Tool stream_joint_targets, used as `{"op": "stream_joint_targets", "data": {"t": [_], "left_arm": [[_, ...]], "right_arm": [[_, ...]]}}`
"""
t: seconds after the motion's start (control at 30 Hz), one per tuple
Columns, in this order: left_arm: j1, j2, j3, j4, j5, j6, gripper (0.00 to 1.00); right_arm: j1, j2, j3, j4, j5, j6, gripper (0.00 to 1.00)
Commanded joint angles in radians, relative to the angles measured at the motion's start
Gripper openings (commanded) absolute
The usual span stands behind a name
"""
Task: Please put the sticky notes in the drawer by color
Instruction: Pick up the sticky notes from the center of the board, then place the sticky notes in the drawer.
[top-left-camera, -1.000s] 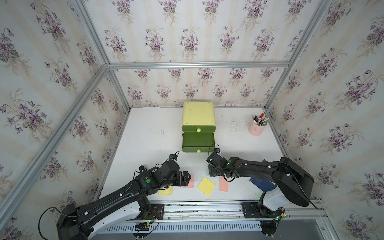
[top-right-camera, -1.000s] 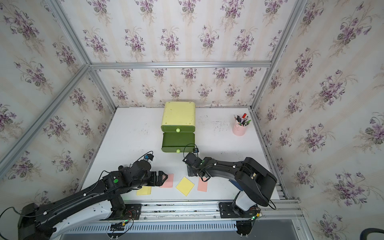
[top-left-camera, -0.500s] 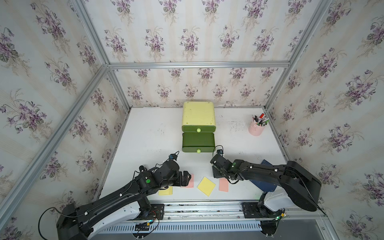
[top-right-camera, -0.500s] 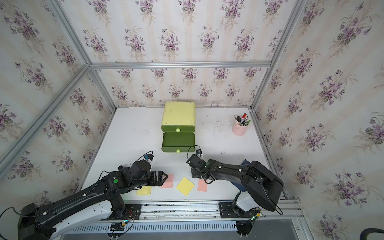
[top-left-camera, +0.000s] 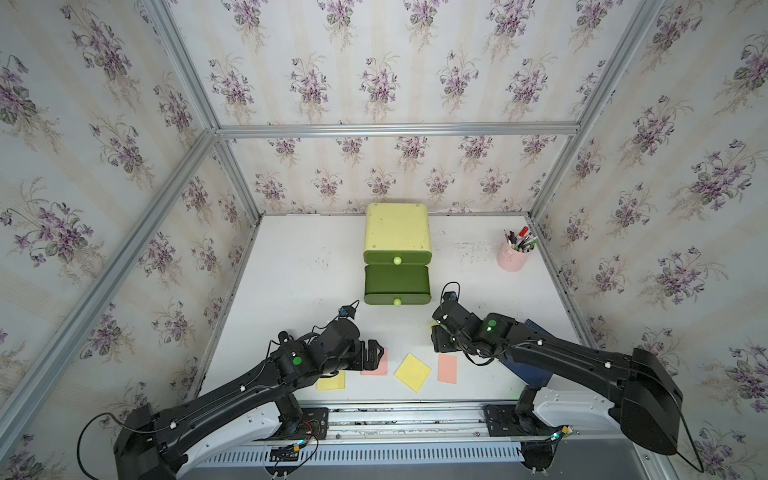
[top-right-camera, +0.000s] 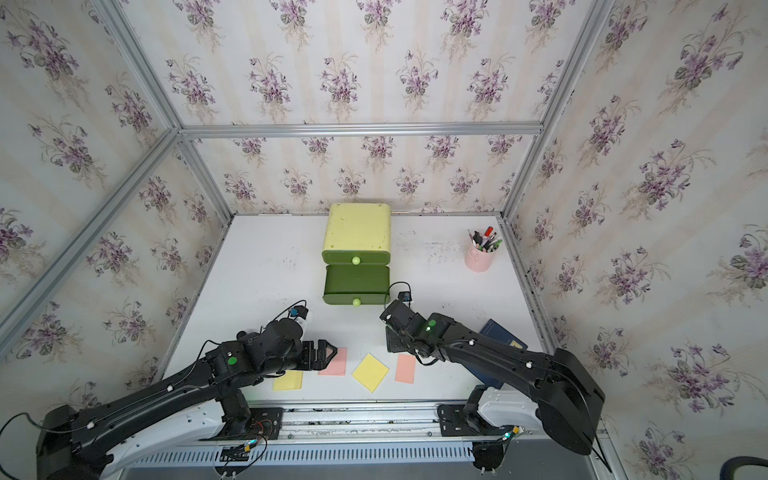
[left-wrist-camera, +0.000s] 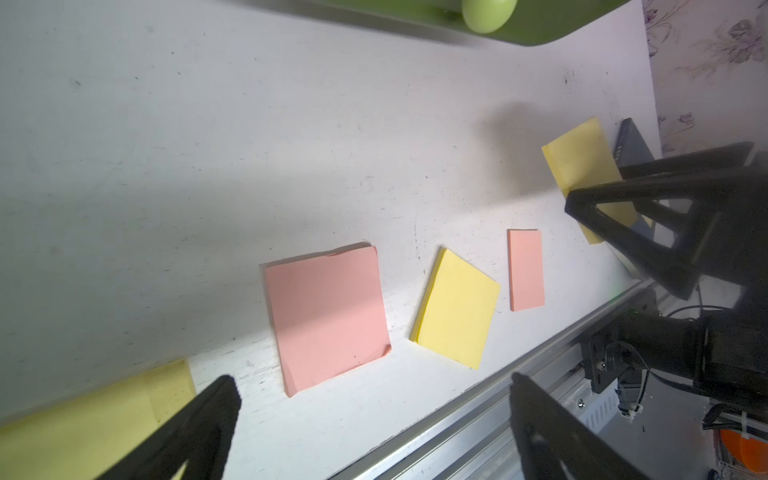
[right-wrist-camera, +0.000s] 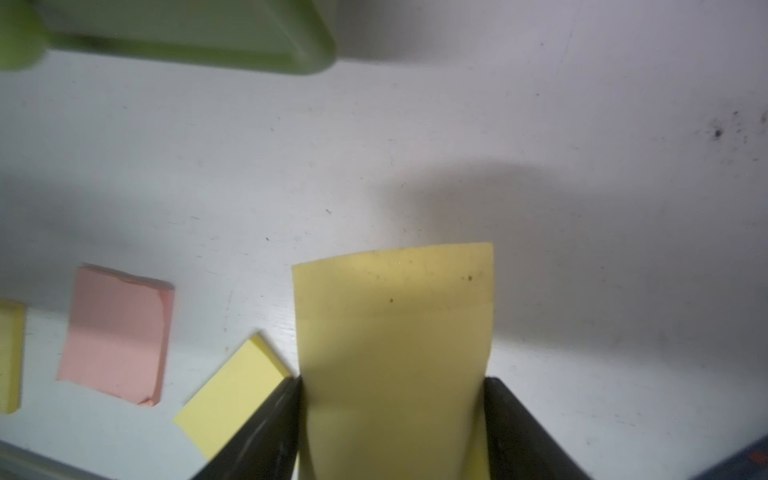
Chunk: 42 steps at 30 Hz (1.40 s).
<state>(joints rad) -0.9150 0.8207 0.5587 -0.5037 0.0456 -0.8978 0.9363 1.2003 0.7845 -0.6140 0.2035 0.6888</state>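
Observation:
The drawer (top-left-camera: 397, 232) is a pale yellow-green chest at the back centre, with a lower dark green drawer (top-left-camera: 397, 284) pulled out toward the front. My right gripper (right-wrist-camera: 392, 399) is shut on a yellow sticky note (right-wrist-camera: 395, 332), pinching its two side edges so it bows, just off the table in front of the drawer. In both top views my left gripper (top-left-camera: 376, 353) stands open over the edge of a pink sticky note (left-wrist-camera: 328, 316). A yellow note (top-left-camera: 412, 372), a second pink note (top-left-camera: 447, 368) and another yellow note (top-left-camera: 331, 381) lie along the front.
A dark blue booklet (top-left-camera: 536, 370) lies partly under my right arm at the front right. A pink pen cup (top-left-camera: 513, 257) stands at the back right. An aluminium rail (top-left-camera: 395, 409) runs along the table's front edge, and patterned walls close in the other sides.
The right gripper's jaws have narrowed onto the yellow note, and the right arm's elbow has swung out to the right. The left arm has not moved.

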Motion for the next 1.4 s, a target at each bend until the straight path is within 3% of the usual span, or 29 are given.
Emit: {"op": "stream_joint_targets", "data": {"t": [0.0,0.27,0.53,1.03,1.37], "left_arm": [[0.003,-0.025,0.022,-0.010,-0.041,-0.004,1.00],[0.002,-0.053,0.128,-0.042,-0.099,0.050,1.00],[0.002,-0.042,0.116,-0.059,-0.064,0.037,1.00],[0.002,0.019,0.124,-0.038,-0.041,0.058,1.00],[0.003,-0.011,0.097,-0.038,-0.047,0.054,1.00]], "right_arm": [[0.001,-0.052,0.068,-0.075,0.023,0.012,0.69],[-0.003,0.085,0.346,-0.086,0.003,-0.054,0.72],[-0.108,0.323,0.565,-0.101,-0.024,-0.099,0.72],[-0.130,0.496,0.638,-0.100,0.024,-0.081,0.76],[-0.135,0.530,0.664,-0.092,0.026,-0.070,0.80]]}}
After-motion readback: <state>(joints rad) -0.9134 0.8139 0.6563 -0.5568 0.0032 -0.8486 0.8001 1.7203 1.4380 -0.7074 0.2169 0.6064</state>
